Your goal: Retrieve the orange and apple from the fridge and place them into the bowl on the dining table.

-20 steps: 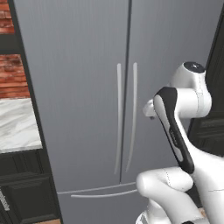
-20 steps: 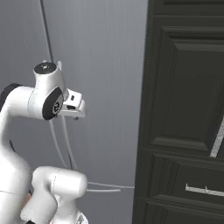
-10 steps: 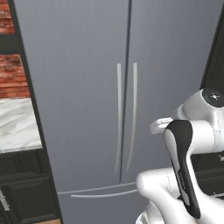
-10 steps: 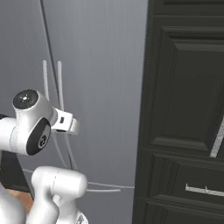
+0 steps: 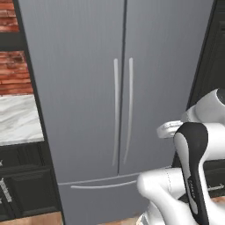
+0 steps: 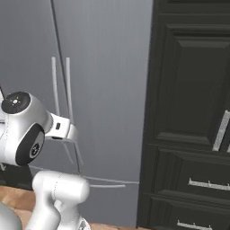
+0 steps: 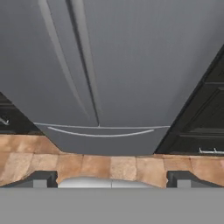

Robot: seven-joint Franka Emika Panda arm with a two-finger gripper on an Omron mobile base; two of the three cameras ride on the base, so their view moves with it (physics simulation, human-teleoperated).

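Left base view: you face the shut fridge [image 5: 118, 88]; its stiff, slim handles [image 5: 123, 110] sit at centre. Right base view: the handles stand at 9 o'clock. Hand view: your gripper [image 7: 111, 178] gapes wide, empty, at 6 o'clock. Grab a handle mid-length.

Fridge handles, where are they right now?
The fridge handles run side by side down the middle of the closed fridge, flanking the door seam above the bottom drawer, left of the black cabinets.
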